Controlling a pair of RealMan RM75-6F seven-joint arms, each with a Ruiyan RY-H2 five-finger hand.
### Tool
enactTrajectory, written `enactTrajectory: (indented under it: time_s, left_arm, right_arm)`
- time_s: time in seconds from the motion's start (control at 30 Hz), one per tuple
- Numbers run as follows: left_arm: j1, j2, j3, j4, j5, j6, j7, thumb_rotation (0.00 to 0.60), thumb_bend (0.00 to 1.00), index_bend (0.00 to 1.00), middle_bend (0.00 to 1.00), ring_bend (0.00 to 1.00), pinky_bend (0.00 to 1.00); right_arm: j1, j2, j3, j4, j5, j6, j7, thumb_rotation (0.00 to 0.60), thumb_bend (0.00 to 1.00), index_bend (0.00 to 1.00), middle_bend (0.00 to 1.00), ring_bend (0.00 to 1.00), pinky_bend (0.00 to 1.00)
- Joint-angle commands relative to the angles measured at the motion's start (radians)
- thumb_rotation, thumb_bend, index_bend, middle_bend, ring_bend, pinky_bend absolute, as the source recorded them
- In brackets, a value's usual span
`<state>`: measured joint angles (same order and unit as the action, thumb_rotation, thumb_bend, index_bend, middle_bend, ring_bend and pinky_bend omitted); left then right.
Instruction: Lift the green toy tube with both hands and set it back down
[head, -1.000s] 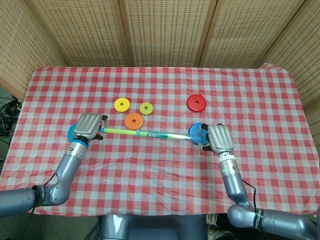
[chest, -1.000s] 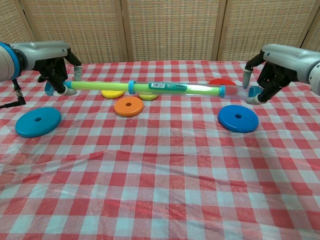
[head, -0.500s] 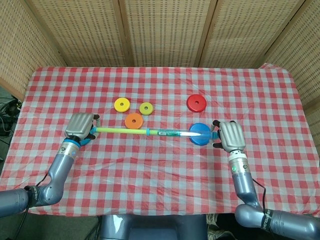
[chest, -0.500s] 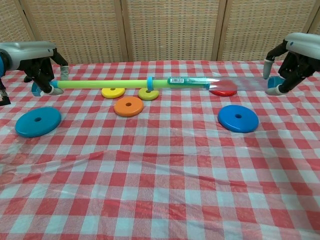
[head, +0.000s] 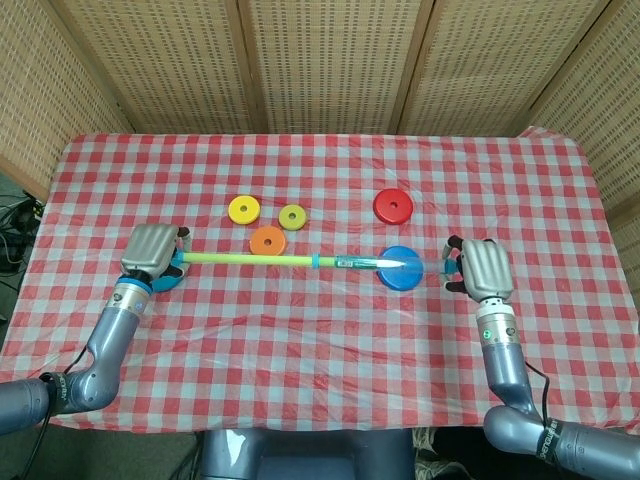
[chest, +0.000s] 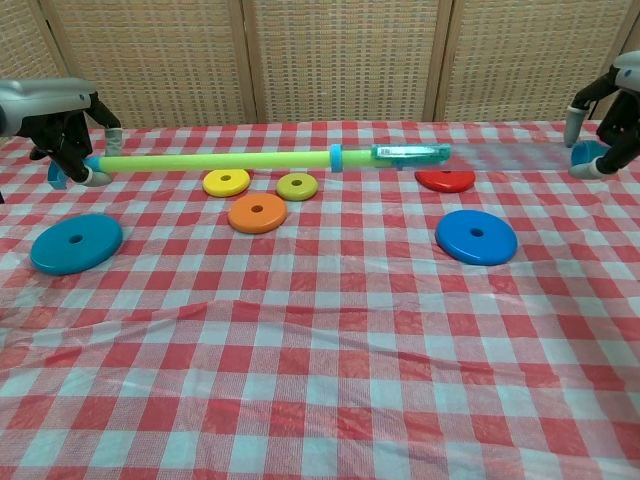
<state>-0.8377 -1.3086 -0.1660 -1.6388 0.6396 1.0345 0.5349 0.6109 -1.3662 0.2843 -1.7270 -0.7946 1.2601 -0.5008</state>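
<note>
The green toy tube (head: 250, 258) (chest: 220, 158) hangs level above the checked tablecloth, drawn out long. It has a blue collar (chest: 336, 156) and a clear teal-labelled section (chest: 410, 152) toward the right. My left hand (head: 150, 252) (chest: 65, 135) grips its left end. Far to the right, my right hand (head: 482, 268) (chest: 610, 125) holds a blue end piece (chest: 588, 153). The clear stretch between that piece and the labelled section is barely visible.
Under the tube lie a yellow disc (head: 244, 209), a yellow-green disc (head: 292, 216) and an orange disc (head: 266, 241). A red disc (head: 394, 206) lies further right. One blue disc (chest: 476, 237) lies below the tube's right part, another (chest: 76, 243) near my left hand. Wicker screens stand behind the table.
Both hands have moved apart, the left one leftward and the right one rightward. The tube has stretched out longer, and its blue collar has shifted right.
</note>
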Motion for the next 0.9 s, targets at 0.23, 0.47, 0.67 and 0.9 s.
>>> enactTrajectory:
  time_s: [0.23, 0.47, 0.67, 0.9]
  left_arm:
    - [0.000, -0.007, 0.001, 0.009, 0.000, 0.006, 0.012, 0.600, 0.57, 0.86, 1.00, 0.86, 0.73]
    - [-0.003, -0.021, 0.000, 0.014, 0.010, 0.017, 0.025, 0.600, 0.57, 0.86, 1.00, 0.86, 0.73]
    - [-0.011, -0.025, 0.002, 0.007, 0.013, 0.024, 0.052, 0.600, 0.53, 0.86, 0.98, 0.85, 0.72]
    - [-0.032, 0.005, 0.028, -0.033, -0.031, -0.010, 0.127, 0.600, 0.25, 0.44, 0.46, 0.41, 0.40]
  right_arm:
    - [-0.008, 0.017, 0.006, 0.009, 0.024, -0.015, 0.014, 0.600, 0.47, 0.64, 1.00, 0.92, 0.45]
    - [-0.013, 0.030, 0.007, 0.021, 0.033, -0.029, 0.030, 0.600, 0.47, 0.63, 1.00, 0.92, 0.45]
    - [-0.017, 0.043, 0.003, 0.020, 0.021, -0.041, 0.044, 0.600, 0.47, 0.61, 1.00, 0.92, 0.45]
    - [-0.015, 0.079, -0.012, 0.006, 0.049, -0.100, 0.038, 0.600, 0.37, 0.30, 0.64, 0.56, 0.20]
